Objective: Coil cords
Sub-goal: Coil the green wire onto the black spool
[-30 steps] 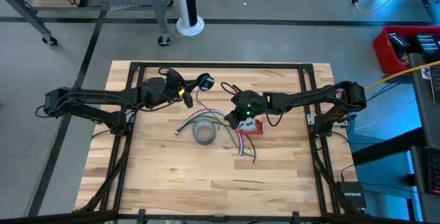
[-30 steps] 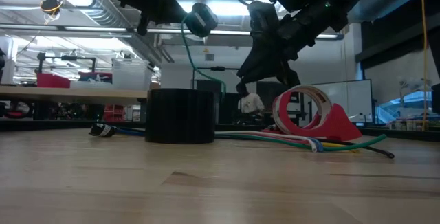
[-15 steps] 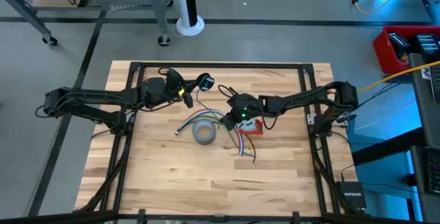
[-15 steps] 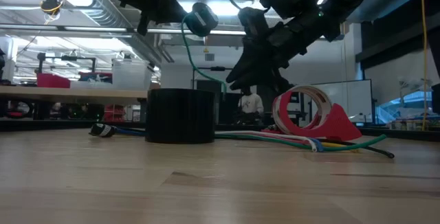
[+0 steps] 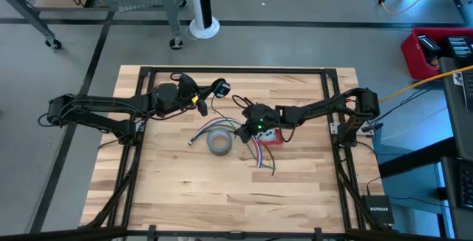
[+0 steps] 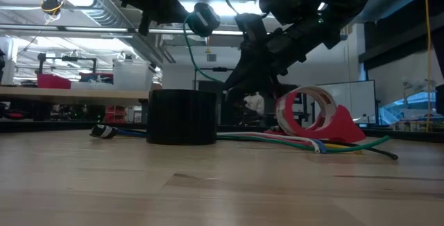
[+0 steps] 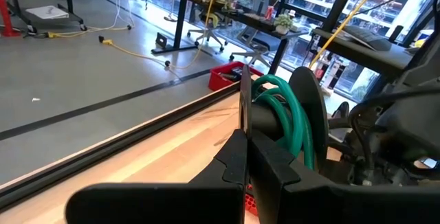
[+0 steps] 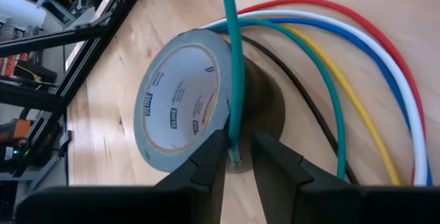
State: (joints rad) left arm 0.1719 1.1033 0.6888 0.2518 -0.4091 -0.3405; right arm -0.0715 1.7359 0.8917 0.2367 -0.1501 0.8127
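My left gripper is raised over the far middle of the table, shut on a dark spool with the green cord wound on it. The cord's free run drops from the spool toward my right gripper. That gripper hangs low beside the grey tape roll and is part open around the cord. The tape roll lies flat on the table. My left gripper pinches the spool's thin near flange between its two fingers, at the flange's rim. The spool is lifted clear, its axis about level, with the green windings beyond the flange. My right gripper has the green cord's run between its two fingertips, which lie across it. The cord runs straight from the fingers toward the spool, clear of the table. A narrow gap shows beside the cord.
A bundle of coloured cords (red, white, blue, yellow, green, dark) lies on the table by the tape roll and curves past it. A red tape dispenser stands just right of my right gripper. Bare wood lies toward the near edge.
My right gripper has moved toward the table's left, away from the red dispenser and closer to the grey tape roll, along the green cord. My left gripper and the spool have kept still.
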